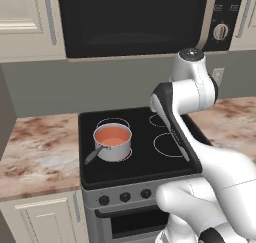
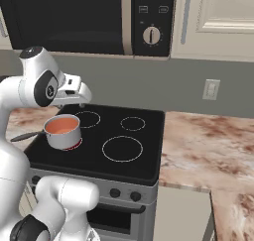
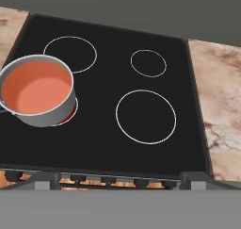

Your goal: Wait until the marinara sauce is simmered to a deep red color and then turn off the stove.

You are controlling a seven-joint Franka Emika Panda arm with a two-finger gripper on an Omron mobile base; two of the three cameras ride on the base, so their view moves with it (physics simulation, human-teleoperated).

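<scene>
Black glass of the stove [image 3: 108, 129] carries the saucepan [image 3: 44, 115] on its front-left ring. Marinara sauce [image 3: 35, 87] inside reads pale orange, not deep red by my judgement. My fingers [image 3: 190, 178] hang released, grasping nothing, above the stove; its knobs [image 1: 125, 197] lie below and nearer me.

a steel saucepan [image 1: 113, 148] sat on the front left burner of the stove [image 1: 142, 159], its grey handle pointing toward the front left. the marinara sauce [image 1: 112, 135] inside was pale orange-pink. the white arm [image 1: 192, 117] rose over the stove's right side, below a black microwave [image 1: 135, 19].
</scene>
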